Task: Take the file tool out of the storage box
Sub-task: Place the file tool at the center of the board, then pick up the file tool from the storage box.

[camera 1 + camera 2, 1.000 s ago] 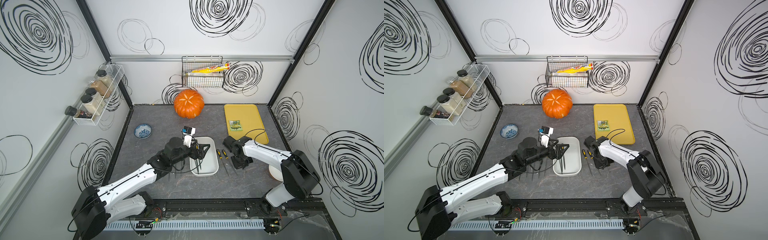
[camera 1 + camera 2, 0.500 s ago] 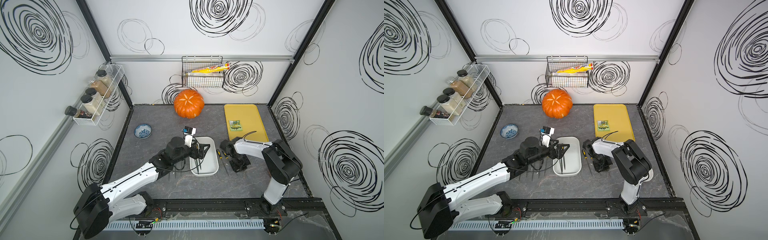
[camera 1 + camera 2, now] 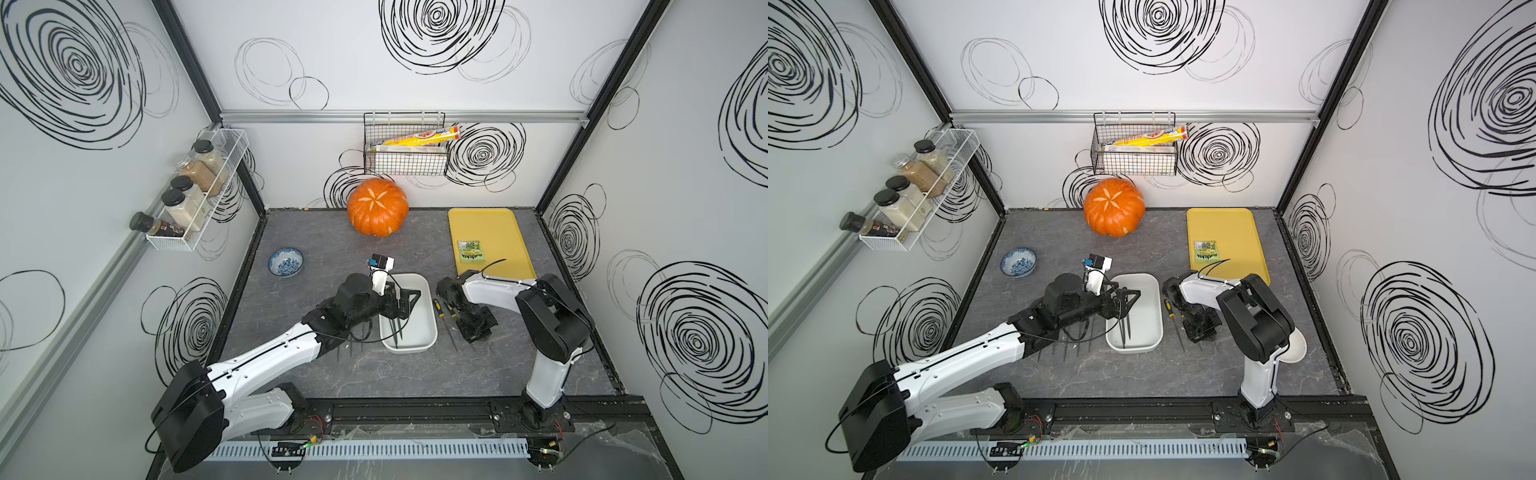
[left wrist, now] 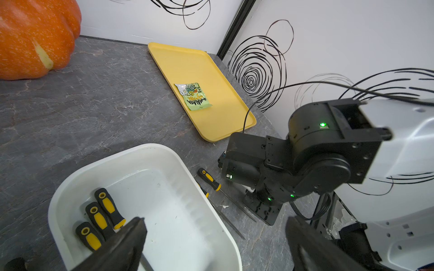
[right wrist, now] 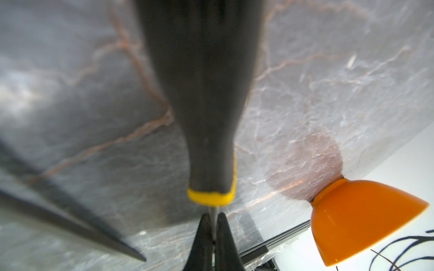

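Worktop (image 3: 374, 374): grey and veined. It carries the box in the middle, and both arms reach in from the front rail.
Left arm (image 3: 266, 361): it stretches over the box wall on its own side. The left jaws stand at their widest and empty, hanging well above the handles inside.
Right arm (image 3: 494, 291): it sits low beside the box's opposite long wall. The right jaws are closed on the thin shank of the gripped file (image 5: 206, 117), just past its yellow collar and very near the worktop.
Storage box (image 3: 420, 328): a white tub with low walls, flat on the worktop between the two arms. Neither arm holds it.
Files in the box (image 4: 99, 219): three, with black-and-yellow handles side by side and touching, along the wall on the left arm's side. Their blades run toward the front rail.
Loose files (image 4: 209, 179): two lie on the worktop just beside the box, between it and the right arm.
Step, as I judge it: the left jaws are poised to pick the next file.
Doing it well: come straight down on one handle only, preferably an outer one, with the jaws set across its width. Close on the thick handle, not the slim shank.
Lift: rise clear of the wall before moving sideways.
Risk: the neighbouring handles may drag along, or a blade tip may catch the rim and shift the unheld tub.
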{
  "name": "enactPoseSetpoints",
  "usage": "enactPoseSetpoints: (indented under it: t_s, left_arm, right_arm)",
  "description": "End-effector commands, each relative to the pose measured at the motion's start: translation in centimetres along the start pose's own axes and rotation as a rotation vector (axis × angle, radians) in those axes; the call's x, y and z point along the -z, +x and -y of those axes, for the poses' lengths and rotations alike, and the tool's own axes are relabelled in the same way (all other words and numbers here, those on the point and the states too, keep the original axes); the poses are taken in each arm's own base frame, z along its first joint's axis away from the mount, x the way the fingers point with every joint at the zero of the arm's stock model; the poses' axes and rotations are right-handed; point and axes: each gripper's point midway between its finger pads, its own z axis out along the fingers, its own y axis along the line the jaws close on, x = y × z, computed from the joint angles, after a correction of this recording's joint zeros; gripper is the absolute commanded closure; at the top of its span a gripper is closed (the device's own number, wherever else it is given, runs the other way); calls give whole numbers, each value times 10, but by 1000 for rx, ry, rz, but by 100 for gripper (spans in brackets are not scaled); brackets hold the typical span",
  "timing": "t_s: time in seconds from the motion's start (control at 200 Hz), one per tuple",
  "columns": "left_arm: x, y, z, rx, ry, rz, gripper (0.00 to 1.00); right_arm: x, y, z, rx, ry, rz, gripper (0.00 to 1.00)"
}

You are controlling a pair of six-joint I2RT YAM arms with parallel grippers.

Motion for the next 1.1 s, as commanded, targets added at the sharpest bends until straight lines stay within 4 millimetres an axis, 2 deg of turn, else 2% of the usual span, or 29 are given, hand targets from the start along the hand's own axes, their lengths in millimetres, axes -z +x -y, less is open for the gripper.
enactPoseSetpoints:
  t_s: [0.0,0.285,0.461,0.531,0.696,0.786,0.896,0.981,1.031,1.096]
  left_arm:
    - [1,-17,8,-11,25,44,1]
    - [1,-17,7,-7,20,43,1]
    - [0,-15,6,-5,14,36,1]
    - [-2,-13,-1,14,-20,27,1]
    - [-15,2,-23,50,-108,-52,1]
    - [-22,9,-35,51,-173,-104,1]
    - [-25,20,-59,44,-325,-162,8]
    - [-27,30,-73,64,-393,-192,8]
    - [-31,35,-76,63,-407,-216,10]
    - [-38,43,-82,59,-447,-266,16]
  right_arm:
    - [-4,-9,-10,11,-29,-4,93]
    - [-6,-13,-18,37,-59,-16,84]
    - [11,-20,-11,17,-53,47,81]
    - [24,-23,-9,7,-64,93,79]
    - [69,-20,-12,-13,-75,222,76]
    - [83,-17,-16,-10,-88,266,76]
    - [99,-22,-16,-24,-110,356,76]
    - [120,-28,-17,-33,-187,477,76]
    - [138,-29,-10,-73,-234,583,75]
    - [161,-28,-2,-121,-302,718,65]
